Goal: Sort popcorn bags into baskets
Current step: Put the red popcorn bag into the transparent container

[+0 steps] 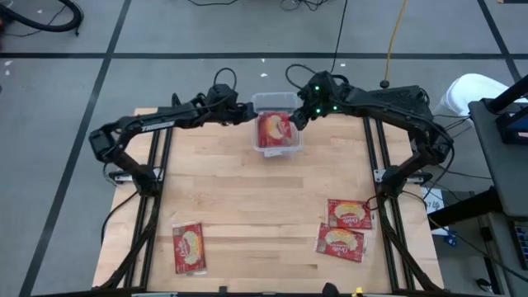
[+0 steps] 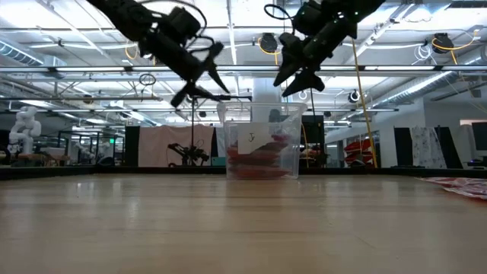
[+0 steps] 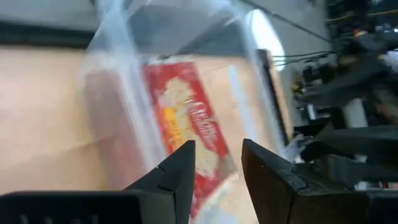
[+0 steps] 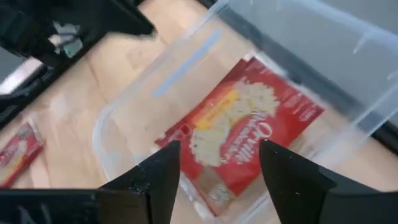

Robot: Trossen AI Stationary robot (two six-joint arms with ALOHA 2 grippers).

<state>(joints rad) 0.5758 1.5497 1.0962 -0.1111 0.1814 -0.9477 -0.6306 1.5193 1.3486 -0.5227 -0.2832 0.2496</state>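
Note:
A clear plastic basket (image 1: 277, 102) stands at the table's far middle, with red popcorn bags (image 1: 275, 130) lying in it. In the right wrist view the top bag (image 4: 249, 134) lies slanted, picture side up. My left gripper (image 1: 245, 111) hovers open just left of the basket's rim and above it (image 2: 199, 85), with nothing between its fingers (image 3: 217, 163). My right gripper (image 1: 299, 118) hovers open over the basket's right rim (image 2: 298, 78), also with nothing between its fingers (image 4: 219, 158). Three more bags lie flat on the table.
One bag (image 1: 188, 247) lies near the table's front left. Two bags (image 1: 349, 214) (image 1: 341, 242) lie one behind the other at the front right. The arms' frames run along both sides of the wooden table (image 1: 247, 190). Bare wood lies between the basket and the near bags.

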